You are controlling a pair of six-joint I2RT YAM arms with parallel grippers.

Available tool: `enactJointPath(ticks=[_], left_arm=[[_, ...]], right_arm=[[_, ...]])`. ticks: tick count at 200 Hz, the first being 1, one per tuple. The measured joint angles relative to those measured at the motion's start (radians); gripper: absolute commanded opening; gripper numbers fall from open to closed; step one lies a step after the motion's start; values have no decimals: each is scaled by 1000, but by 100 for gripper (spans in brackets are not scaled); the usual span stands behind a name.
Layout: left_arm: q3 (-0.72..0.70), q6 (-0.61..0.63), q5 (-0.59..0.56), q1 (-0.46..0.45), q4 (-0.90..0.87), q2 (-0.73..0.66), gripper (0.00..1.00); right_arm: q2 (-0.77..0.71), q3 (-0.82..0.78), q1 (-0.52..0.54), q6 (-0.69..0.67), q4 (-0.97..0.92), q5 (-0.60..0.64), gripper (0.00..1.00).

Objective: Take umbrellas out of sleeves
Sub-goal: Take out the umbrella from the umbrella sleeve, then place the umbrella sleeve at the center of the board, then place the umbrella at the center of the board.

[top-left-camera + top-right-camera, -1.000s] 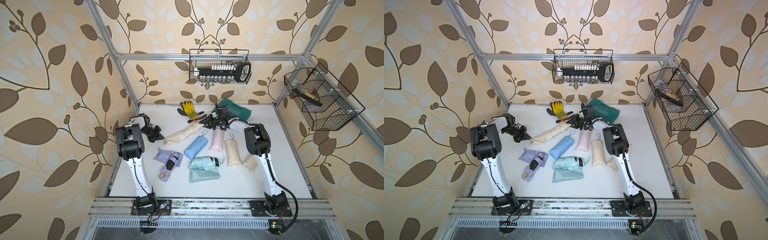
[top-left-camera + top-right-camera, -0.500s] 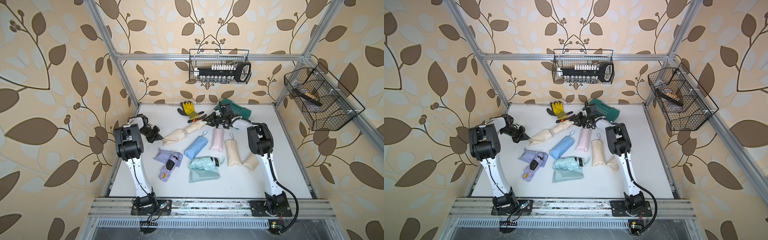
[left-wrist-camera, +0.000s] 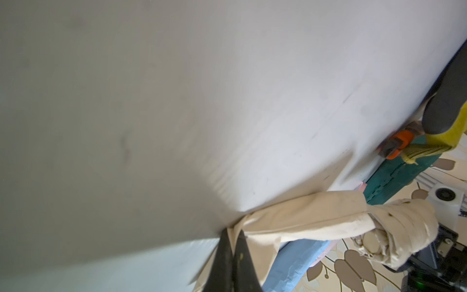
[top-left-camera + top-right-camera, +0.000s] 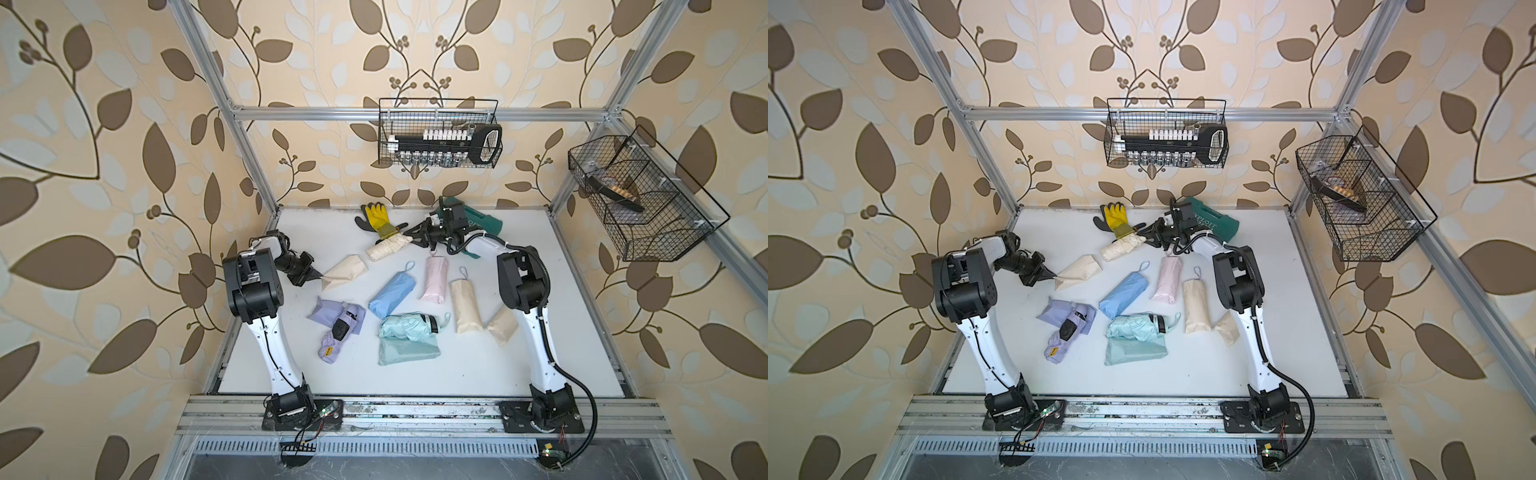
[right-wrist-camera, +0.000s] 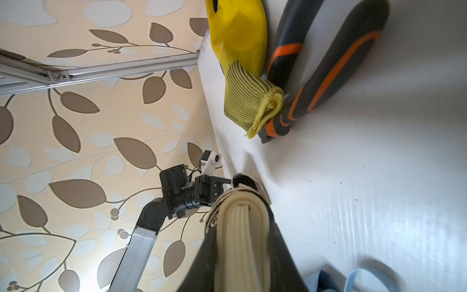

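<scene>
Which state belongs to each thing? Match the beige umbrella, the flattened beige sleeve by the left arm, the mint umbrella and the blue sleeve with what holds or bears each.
Things:
1. beige umbrella
2. flattened beige sleeve
3. mint umbrella
4. blue sleeve

States:
A. lying across the mint sleeve
B. pinched at one end in the jaws of the left gripper
C. lying free, held by neither gripper
D. gripped at one end in the jaws of the right gripper

Pairs: 1-D, 2-B, 3-A, 4-C.
</scene>
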Motion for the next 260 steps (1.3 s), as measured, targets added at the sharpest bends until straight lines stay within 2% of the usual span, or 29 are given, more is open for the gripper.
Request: enactJointPath(ticks=[66,123,186,196,211,236,251,260], left_arm=[[27,-53,2,24,29,0,0],[58,-49,1,-30,27,5,0],[76,-72,2,-50,31,44,0],[81,-79,3,-50,31,47,0],[89,-84,3,-50,34,51,0],[103,-85,7,-50,35,53,0],[111,-85,9,-50,35,57,0],[115,-84,9,-50,34,60,1]], right_arm=[[0,0,71,2,1,-40,0],[65,66,171,28,24,-49,0],[108,23,177,65,51,-34,0],[113,23,175,70,58,-34,7],[115,23,174,76,63,-34,28],[122,32,174,78,60,-29,38],[143,62,174,75,50,-27,55],[156,84,174,82,39,-24,59]])
